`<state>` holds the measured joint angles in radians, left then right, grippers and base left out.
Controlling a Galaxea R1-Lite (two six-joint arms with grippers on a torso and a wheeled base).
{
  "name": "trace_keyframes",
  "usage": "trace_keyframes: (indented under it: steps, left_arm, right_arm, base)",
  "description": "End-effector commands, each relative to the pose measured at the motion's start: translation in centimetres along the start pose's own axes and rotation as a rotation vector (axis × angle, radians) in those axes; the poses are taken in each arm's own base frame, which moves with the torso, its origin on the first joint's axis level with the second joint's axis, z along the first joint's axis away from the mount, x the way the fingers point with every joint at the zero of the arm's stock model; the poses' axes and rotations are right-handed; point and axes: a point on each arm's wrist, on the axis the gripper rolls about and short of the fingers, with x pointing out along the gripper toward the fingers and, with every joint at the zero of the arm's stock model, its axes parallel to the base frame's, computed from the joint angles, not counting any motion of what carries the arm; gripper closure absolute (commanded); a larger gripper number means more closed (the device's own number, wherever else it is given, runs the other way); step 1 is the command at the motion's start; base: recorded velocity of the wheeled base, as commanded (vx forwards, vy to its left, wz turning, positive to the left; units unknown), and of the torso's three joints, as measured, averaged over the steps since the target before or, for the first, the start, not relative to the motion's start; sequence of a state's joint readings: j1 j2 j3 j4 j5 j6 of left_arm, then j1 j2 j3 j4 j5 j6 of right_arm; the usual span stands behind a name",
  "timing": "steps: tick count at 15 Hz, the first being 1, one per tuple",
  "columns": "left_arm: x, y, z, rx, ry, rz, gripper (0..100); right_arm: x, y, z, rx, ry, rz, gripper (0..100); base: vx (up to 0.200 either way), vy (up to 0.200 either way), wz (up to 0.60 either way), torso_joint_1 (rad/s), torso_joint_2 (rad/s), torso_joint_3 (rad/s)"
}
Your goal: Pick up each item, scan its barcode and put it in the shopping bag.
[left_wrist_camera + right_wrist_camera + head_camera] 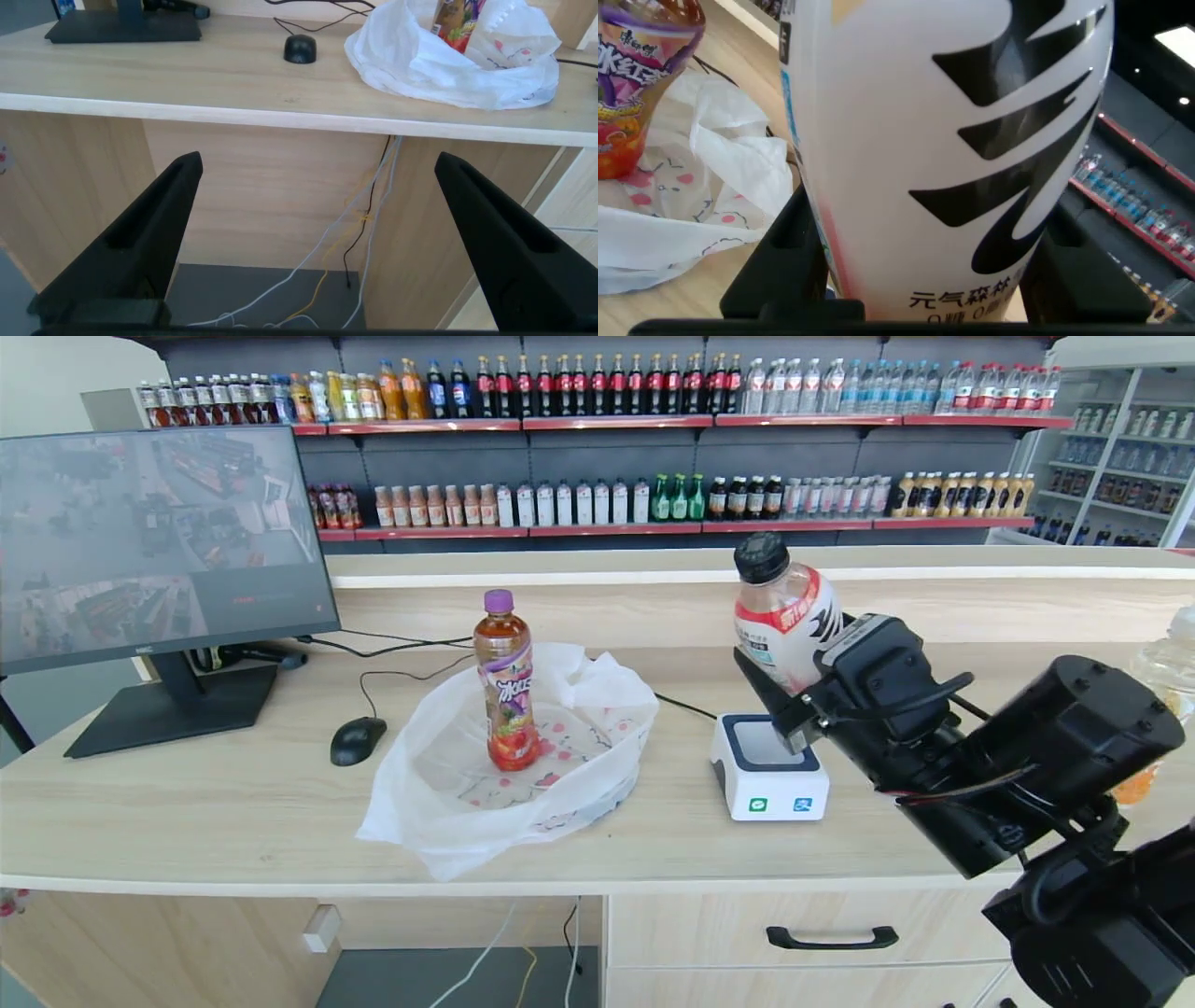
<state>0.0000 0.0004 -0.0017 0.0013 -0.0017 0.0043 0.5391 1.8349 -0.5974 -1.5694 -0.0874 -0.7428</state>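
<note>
Our right gripper (794,683) pinches the lower half of a white bottle (784,616) with a black cap, one finger on each side of its body. It holds the bottle tilted in the air just above the small white scanner (767,770), which sits on the wooden counter (233,812). To the robot's left of the scanner the white shopping bag (448,784) lies open on the counter. A tea bottle (506,686) with a purple cap stands upright inside the bag. Further left we see a black mouse (358,740) and a monitor (159,541). Our left gripper (318,161) has its fingers spread wide with nothing between them, and it sits low in front of the counter's edge. Shelves (597,425) of drinks line the back wall.
</note>
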Motion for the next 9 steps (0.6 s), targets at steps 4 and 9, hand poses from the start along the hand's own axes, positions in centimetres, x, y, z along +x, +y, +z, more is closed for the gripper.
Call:
trace_keyframes:
  steps: [4,9]
  left_arm:
    - [0.0,0.0,0.0,0.0,0.0,0.0,0]
    - [0.0,0.0,0.0,0.0,0.0,0.0,0]
  right_arm:
    - [1.1,1.9,-2.0,-0.168,0.041,0.046,100]
    - [1.4,1.4,-3.0,-0.351,0.064,0.034,100]
  base:
    - [0.0,0.0,0.0,0.0,0.0,0.0]
    - [0.0,0.0,0.0,0.0,0.0,0.0]
